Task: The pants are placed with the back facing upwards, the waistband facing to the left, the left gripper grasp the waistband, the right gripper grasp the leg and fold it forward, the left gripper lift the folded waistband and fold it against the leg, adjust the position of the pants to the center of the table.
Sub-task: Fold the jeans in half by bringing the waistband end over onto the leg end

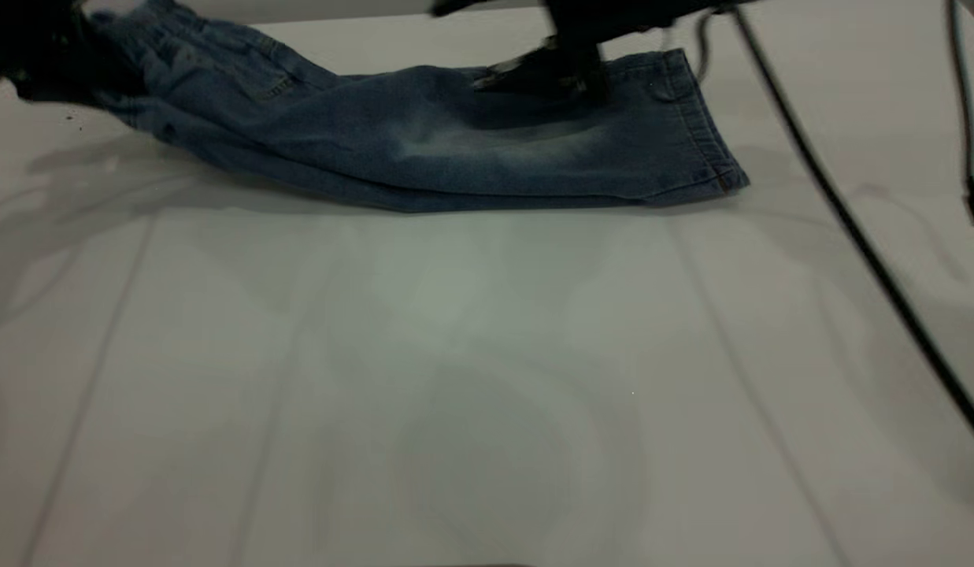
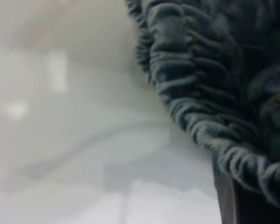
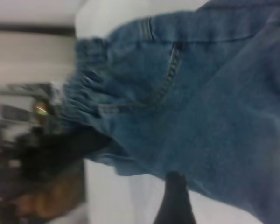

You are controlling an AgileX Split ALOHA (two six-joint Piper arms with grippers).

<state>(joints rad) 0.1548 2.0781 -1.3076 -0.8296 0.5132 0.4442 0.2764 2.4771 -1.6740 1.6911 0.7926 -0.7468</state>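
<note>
The table spread wide and pale, bare toward six o'clock. The pants lay folded lengthwise toward twelve o'clock, the leg and its stitched hem pointing to three o'clock. At ten o'clock the left gripper was clamped on the raised waistband. The right gripper hovered above the leg near one o'clock; whether its fingers were parted could not be told.
</note>
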